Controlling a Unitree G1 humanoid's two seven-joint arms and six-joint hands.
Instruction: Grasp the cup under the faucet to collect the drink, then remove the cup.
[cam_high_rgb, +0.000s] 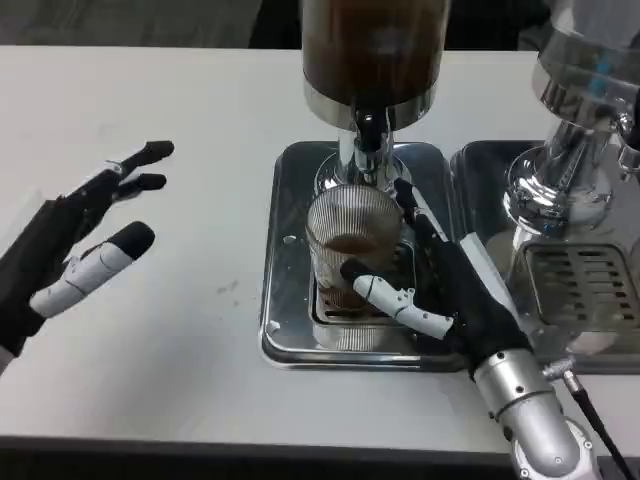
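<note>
A ribbed clear glass cup (345, 235) stands on the drip grate of a steel tray (285, 250), directly below the faucet (368, 135) of a dispenser filled with brown drink (372, 45). A little brown liquid lies in the cup's bottom. My right hand (440, 285) wraps around the cup from the right, thumb across its front and fingers behind its right side. My left hand (75, 240) hovers over the table at the left, fingers spread, holding nothing.
A second steel dispenser (580, 130) with its own drip tray (585, 290) stands at the right, close to my right forearm. The white table (180, 330) stretches to the left and front.
</note>
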